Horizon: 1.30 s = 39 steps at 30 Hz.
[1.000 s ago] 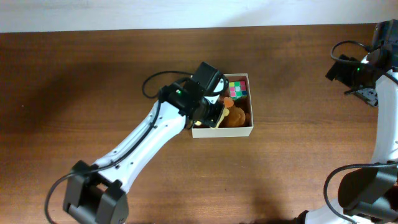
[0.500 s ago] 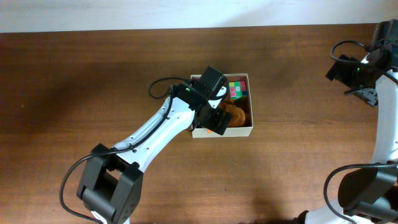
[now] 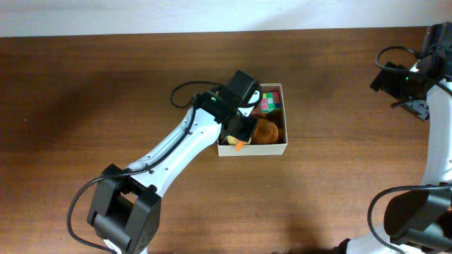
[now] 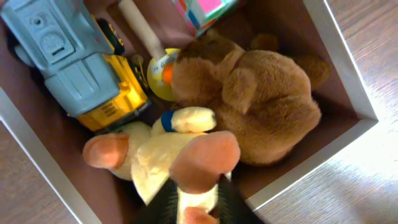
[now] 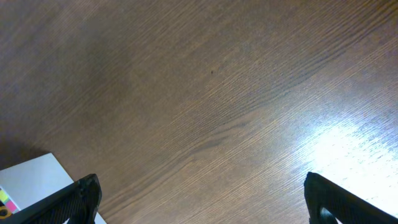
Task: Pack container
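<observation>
Several toys (image 4: 249, 99) in container (image 4: 344, 65) (tightly together)

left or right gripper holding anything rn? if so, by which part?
Left gripper pinches the yellow plush duck by an orange-tipped limb, with the duck lying in the container. Right gripper is open, holding nothing.

Brown wood-grain tabletop (image 5: 205, 87) fills almost the whole picture, the grain running on a slant from lower left to upper right. A pale glare lies on it at the right. The right hand (image 5: 208, 198) shows only as two dark fingertips (image 5: 81, 194) in the bottom corners, standing wide apart with nothing between them. Beside the left one sits a white corner of the box (image 5: 37, 177), with a scrap of yellow and pink (image 5: 5, 202) at the edge.
</observation>
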{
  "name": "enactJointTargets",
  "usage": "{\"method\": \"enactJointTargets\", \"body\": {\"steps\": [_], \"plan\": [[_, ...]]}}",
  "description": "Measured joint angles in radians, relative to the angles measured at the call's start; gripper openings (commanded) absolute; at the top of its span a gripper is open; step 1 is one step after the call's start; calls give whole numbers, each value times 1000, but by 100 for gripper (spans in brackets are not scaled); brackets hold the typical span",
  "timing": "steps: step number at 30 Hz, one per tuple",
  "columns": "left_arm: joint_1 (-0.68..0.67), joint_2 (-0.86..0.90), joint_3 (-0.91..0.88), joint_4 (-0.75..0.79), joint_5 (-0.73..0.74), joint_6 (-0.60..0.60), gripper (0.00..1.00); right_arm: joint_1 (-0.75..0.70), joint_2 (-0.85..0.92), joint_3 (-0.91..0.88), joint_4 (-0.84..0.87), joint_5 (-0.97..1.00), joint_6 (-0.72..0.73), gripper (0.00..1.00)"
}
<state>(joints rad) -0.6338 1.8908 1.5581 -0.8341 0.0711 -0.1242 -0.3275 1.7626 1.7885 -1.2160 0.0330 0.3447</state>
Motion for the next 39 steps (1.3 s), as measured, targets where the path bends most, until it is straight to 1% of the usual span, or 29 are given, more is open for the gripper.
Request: {"method": "enactJointTargets", "body": {"steps": [4,14,24,32,39], "plan": [[0,0,0,-20,0,1,2,0,0,0,0,0,0,99],[0,11,0,-22,0,1,2,0,0,0,0,0,0,98],[-12,126,8,-10,0,1,2,0,0,0,0,0,0,99],[-12,128,11,3,0,1,2,0,0,0,0,0,0,99],[-13,137,11,47,0,1,2,0,0,0,0,0,0,99]]}}
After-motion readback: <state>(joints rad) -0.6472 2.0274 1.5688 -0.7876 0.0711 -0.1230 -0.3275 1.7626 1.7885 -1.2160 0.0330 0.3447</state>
